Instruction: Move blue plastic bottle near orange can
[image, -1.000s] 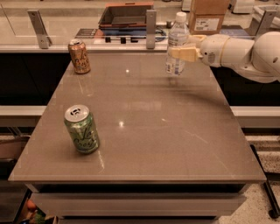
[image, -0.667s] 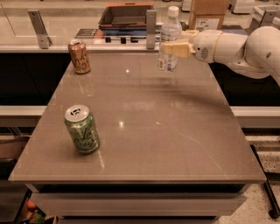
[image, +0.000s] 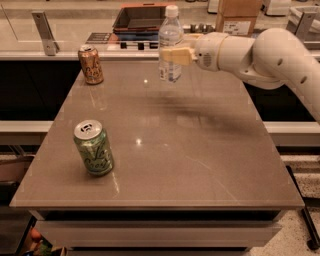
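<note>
The blue plastic bottle (image: 170, 35), clear with a white cap, is upright and held above the far part of the table. My gripper (image: 173, 55) reaches in from the right and is shut on the bottle's middle. The orange can (image: 91, 64) stands upright at the table's far left corner, well to the left of the bottle.
A green can (image: 93, 147) with dark script stands at the near left of the grey-brown table (image: 210, 165). Behind the table runs a counter with a dark tray (image: 140, 19), a cardboard box (image: 239, 15) and a metal bracket (image: 44, 33).
My gripper has carried the bottle to the left along the far side of the table, closer to the orange can. The cans have not moved.
</note>
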